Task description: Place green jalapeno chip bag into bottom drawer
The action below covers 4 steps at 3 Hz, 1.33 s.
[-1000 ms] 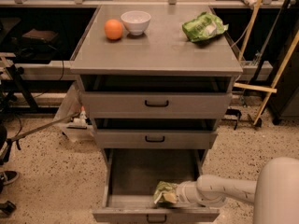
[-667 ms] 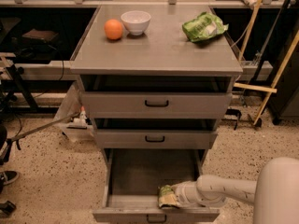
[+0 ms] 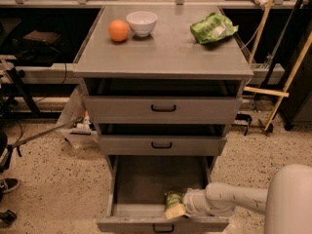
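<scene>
The gripper (image 3: 184, 204) is down inside the open bottom drawer (image 3: 146, 185), at its front right corner. It meets the green jalapeno chip bag (image 3: 172, 203) end-on. The bag covers the gripper's tip, so I cannot tell whether the jaws are clamped on the foil or have let go. The bag is crumpled and dull olive. It sits low in the drawer, right against the inside of the front wall and perhaps propped on it. The pale robot arm (image 3: 234, 199) reaches in from the lower right, crossing over the drawer's right side wall.

Above, the middle drawer (image 3: 162, 144) and the top drawer (image 3: 163, 108) are only slightly open. The cabinet top (image 3: 165, 52) holds an orange (image 3: 118, 30) next to a white bowl (image 3: 142, 23), and a brighter green bag (image 3: 212, 28) lies well apart at the right.

The placing looks nearly finished, but several things could go wrong:
- Crumpled foil could snag on the gripper and be dragged back over the front wall as the arm withdraws.
- A bag left leaning on that wall could topple out.
- The arm, rising too steeply, could knock the middle drawer's underside
</scene>
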Available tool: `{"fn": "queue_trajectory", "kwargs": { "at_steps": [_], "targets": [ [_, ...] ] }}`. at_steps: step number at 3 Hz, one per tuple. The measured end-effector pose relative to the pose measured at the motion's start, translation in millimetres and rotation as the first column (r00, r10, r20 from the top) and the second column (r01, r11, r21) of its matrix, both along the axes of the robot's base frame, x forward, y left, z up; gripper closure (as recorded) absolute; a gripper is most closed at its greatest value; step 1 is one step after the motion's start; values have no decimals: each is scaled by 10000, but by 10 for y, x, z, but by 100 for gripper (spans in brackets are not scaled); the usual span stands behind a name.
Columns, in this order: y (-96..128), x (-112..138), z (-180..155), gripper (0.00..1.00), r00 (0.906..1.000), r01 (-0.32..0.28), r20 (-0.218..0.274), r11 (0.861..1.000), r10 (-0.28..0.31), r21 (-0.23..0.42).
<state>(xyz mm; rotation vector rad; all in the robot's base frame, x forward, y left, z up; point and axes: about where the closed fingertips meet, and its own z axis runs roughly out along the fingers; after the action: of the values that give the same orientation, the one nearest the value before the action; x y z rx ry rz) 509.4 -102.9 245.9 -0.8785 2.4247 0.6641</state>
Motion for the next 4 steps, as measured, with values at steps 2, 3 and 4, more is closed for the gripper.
{"fn": "queue_trajectory", "kwargs": {
  "at_steps": [2,3,4],
  "targets": [
    [22,-126,1275,0,9743,87,2252,10000,-81,-19],
    [3,-339,2298,0,9395,744,3327,9967,-814,337],
    [-71,-362,3420,0,8789,1698,4401,9829,-1840,718]
  ]
}}
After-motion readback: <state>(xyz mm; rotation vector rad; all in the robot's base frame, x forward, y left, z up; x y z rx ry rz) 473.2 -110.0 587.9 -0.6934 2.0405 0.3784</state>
